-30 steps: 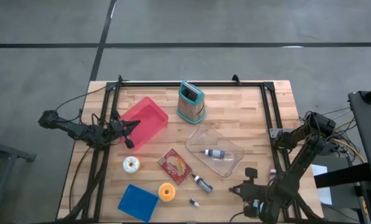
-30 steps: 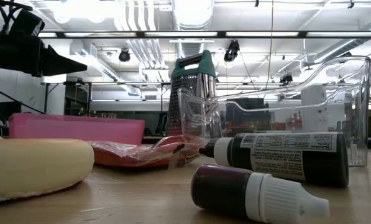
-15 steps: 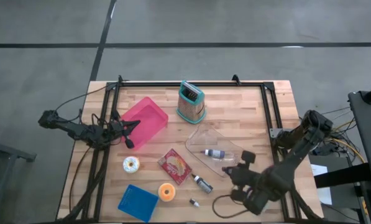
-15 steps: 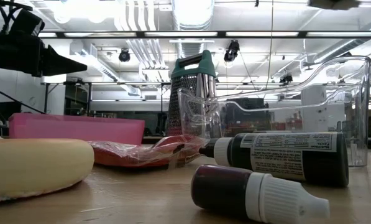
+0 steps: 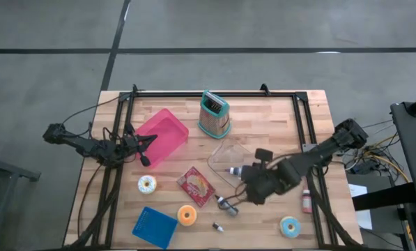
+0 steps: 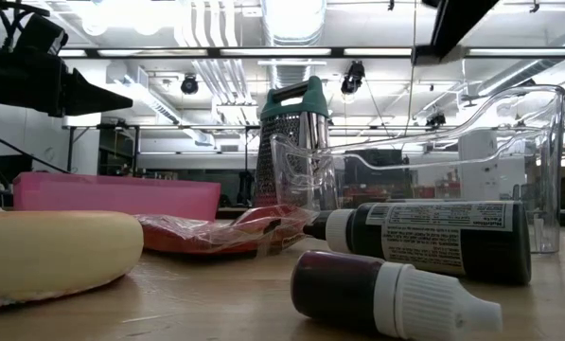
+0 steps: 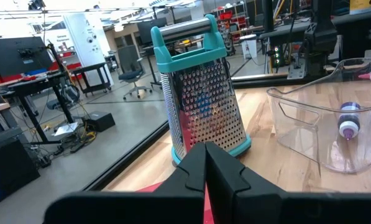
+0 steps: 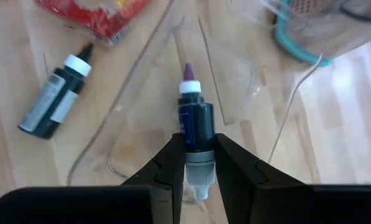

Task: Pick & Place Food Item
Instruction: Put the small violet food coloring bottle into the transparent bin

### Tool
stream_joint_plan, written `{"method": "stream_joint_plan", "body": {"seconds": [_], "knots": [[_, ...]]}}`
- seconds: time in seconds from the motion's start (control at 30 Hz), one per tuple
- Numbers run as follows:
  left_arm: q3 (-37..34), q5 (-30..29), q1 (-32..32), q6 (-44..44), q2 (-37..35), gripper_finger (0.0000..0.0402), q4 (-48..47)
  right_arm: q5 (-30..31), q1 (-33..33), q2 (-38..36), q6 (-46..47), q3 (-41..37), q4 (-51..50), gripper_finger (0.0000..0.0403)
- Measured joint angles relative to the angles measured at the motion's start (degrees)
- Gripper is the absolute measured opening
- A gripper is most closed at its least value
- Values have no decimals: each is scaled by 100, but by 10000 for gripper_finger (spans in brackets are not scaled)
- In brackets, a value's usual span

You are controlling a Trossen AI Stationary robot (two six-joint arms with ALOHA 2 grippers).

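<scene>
A clear plastic tray [image 5: 223, 153] lies mid-table with a dark bottle [image 8: 194, 121] with a purple tip on its side inside it. My right gripper [image 8: 194, 163] holds a small bottle with a ridged whitish cap above the tray's right part [image 5: 248, 184]; in the right wrist view its fingers frame the bottle below. The low view shows no finger inside the tray [image 6: 509, 142]. A red snack packet [image 5: 196, 185], a white sprinkled donut [image 5: 147, 184], an orange donut [image 5: 187, 215] and a blue-iced donut [image 5: 289, 226] lie flat on the table. My left gripper [image 5: 146, 155] is shut and empty beside the pink bin [image 5: 163, 134].
A metal grater [image 5: 214, 115] with a teal rim stands at the far middle. A blue lid [image 5: 154, 226] lies near left. A dark bottle [image 5: 226, 204], a small bottle [image 5: 217, 226] and a pink bottle [image 5: 306, 201] lie toward the near side. A black frame [image 5: 298, 118] edges the table.
My right gripper has swung from the table's near right corner toward the far edge and the left, ending over the clear tray. The blue-iced donut and the pink bottle, hidden under the arm before, now show. Nothing on the table has moved.
</scene>
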Motion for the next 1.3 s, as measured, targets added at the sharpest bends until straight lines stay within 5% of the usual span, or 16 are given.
{"method": "stream_joint_plan", "body": {"seconds": [0.43, 0.83, 1.3], "knots": [[1, 0, 0, 0, 0, 5, 1, -1597, -977, 72, -312, -468, 438, 68], [1, -1, -1, 0, 0, 5, 2, -2192, -1141, 79, -517, -1375, 1555, 68], [2, -1, 1, 0, 0, 5, 0, -2634, -1228, 68, 1798, -2244, 2802, 68]]}}
